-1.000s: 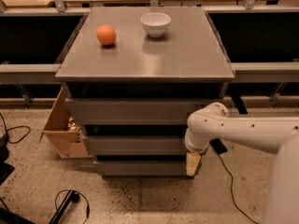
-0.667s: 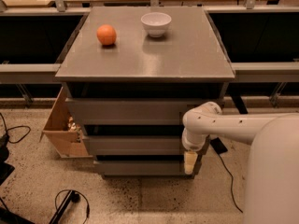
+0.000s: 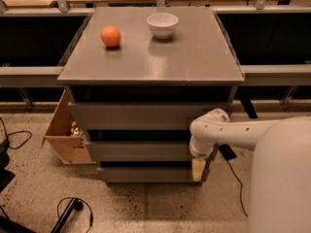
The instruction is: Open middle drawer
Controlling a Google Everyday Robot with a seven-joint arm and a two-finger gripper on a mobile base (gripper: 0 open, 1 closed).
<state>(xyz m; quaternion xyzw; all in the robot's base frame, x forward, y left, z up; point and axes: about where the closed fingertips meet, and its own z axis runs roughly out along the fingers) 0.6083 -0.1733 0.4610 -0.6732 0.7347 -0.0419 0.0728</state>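
As the gripper (image 3: 198, 168) hung at the right end of the middle drawer | grip state: could not tell.

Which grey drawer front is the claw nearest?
The lowest, narrowest grey drawer front; the cream claw hangs at its right end, below the middle grey drawer.

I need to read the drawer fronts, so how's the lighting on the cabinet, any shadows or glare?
Camera view: the cabinet top carries a soft sheen near the white bowl, no harsh glare; camera view: a dark shadow band lies above the middle drawer, whose front is dimly lit; camera view: the gripper, well lit, hangs at the drawers' right end.
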